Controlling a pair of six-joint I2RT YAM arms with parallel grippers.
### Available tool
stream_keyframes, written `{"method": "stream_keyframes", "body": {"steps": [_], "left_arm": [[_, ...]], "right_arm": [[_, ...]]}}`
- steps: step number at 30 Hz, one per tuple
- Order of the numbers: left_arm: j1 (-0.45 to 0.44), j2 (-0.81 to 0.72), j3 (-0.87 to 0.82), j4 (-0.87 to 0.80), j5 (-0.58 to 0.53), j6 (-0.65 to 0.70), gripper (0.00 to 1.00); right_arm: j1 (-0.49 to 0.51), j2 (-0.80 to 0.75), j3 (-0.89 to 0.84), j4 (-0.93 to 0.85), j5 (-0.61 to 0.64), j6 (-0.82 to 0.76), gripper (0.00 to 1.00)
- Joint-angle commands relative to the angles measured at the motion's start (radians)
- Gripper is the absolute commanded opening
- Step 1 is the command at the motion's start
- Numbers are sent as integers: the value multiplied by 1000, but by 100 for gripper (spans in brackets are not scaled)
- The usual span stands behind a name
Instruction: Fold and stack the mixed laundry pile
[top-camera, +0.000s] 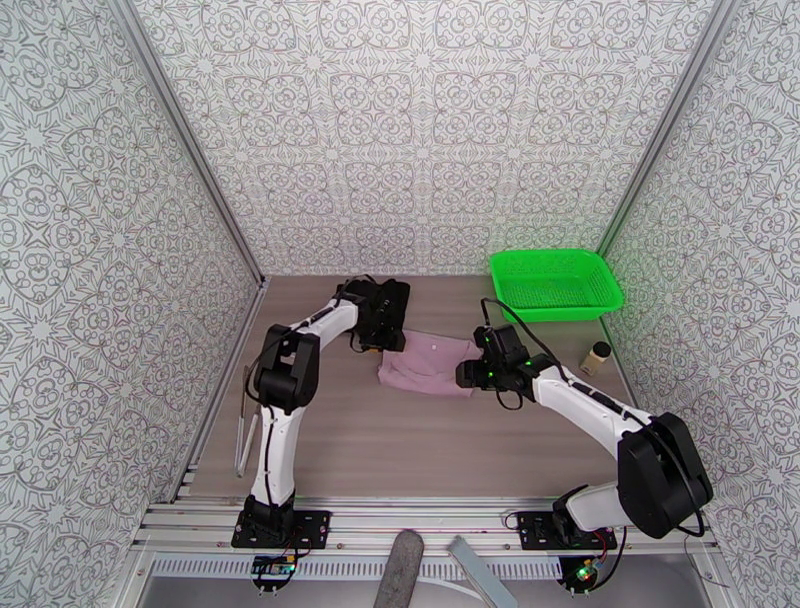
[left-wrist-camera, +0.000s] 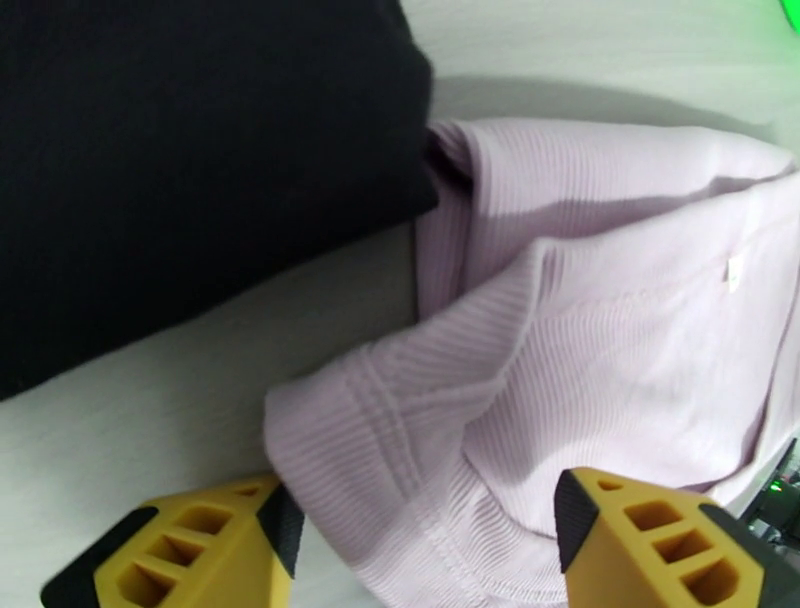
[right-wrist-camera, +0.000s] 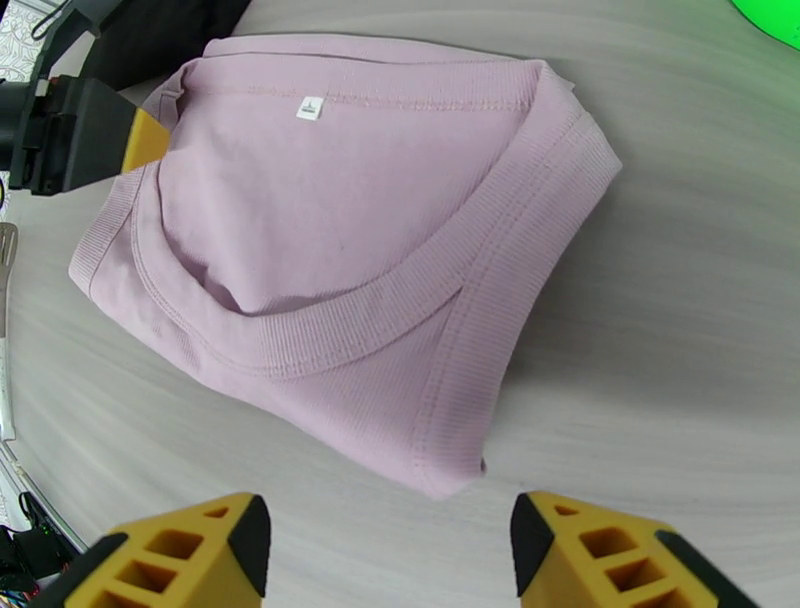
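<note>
You are at folding the pink shirt (top-camera: 428, 364); it lies mid-surface (top-camera: 400, 450), touching the black garment (left-wrist-camera: 180, 150). Left tool (left-wrist-camera: 420, 530) and right tool (right-wrist-camera: 390, 540) are both spread, holding nothing. Next, I think, pinch its two side edges.

The top external camera looks down from high behind both arm bases over the whole pale wood-grain table (top-camera: 400, 450). The left wrist camera sits very near, just behind the left pincer (left-wrist-camera: 428, 525), facing the ribbed dusty-pink cloth shirt (left-wrist-camera: 620, 340) beneath and ahead of its tips. The right wrist camera looks from farther back past the right pincer (right-wrist-camera: 390, 540). Both wrist views share that shirt, ahead of each pincer.
</note>
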Motion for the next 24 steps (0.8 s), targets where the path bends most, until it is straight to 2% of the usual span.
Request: {"method": "stream_keyframes", "body": {"steps": [1,9,13,19,24], "left_arm": [[-93,125,-19,61,4,18,71],[-109,131,-44,105,38,-16,58],[-124,138,-32,104,37,-30,55],[-146,153,-9,86,29,-45,51],[-160,155,-5,79,2,-56,39]], "right_arm": [[-3,7,-19,25,-10,13,67],[-4,7,-35,40,-16,13,67],[-3,8,-44,51,-18,31,67],[-3,31,-57,24,11,142,66],[-4,70,-100,94,15,221,66]]}}
